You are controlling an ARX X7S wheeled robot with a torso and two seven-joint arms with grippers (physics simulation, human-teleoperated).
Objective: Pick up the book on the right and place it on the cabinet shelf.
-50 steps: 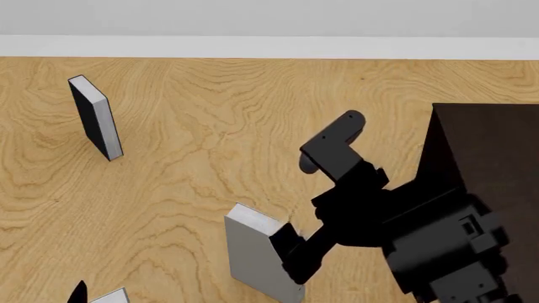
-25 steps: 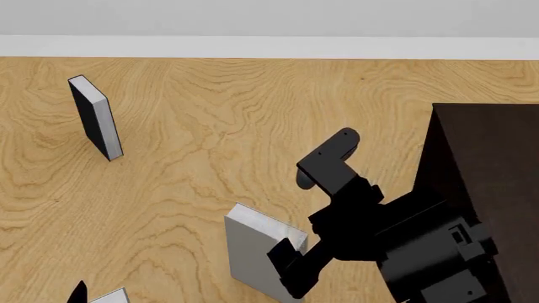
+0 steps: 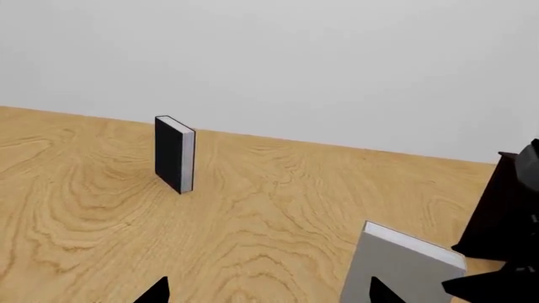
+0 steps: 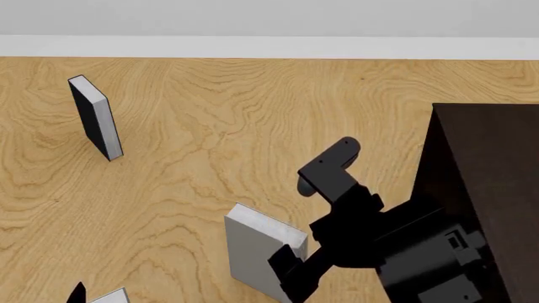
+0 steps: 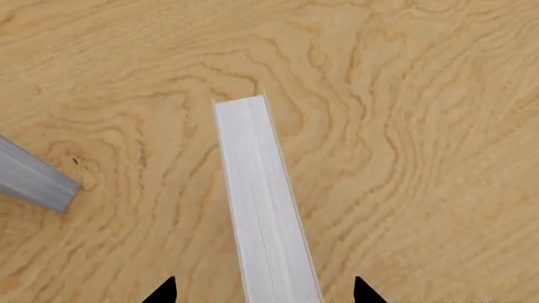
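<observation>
The book [image 4: 251,249] is a light grey hardback standing upright on the wood surface, and its white page edges [image 5: 265,202] face the right wrist camera. My right gripper [image 5: 264,293] is open and straddles its top edge, with a gap on each side of the book. In the head view, one black finger [image 4: 284,257] of the right gripper [image 4: 288,270] overlaps the cover. My left gripper [image 3: 267,291] is open with nothing in it, low at the near left. The dark cabinet [image 4: 488,183] stands at the right; its shelf is hidden.
A black-covered book [image 4: 95,117] stands upright at the far left. A second grey book [image 4: 110,295] shows at the bottom left edge, beside my left fingertip [image 4: 77,292]. A white wall runs along the back.
My right arm has come down and nearer, so the open gripper now sits lower over the book's top edge. The books and left gripper have not moved.
</observation>
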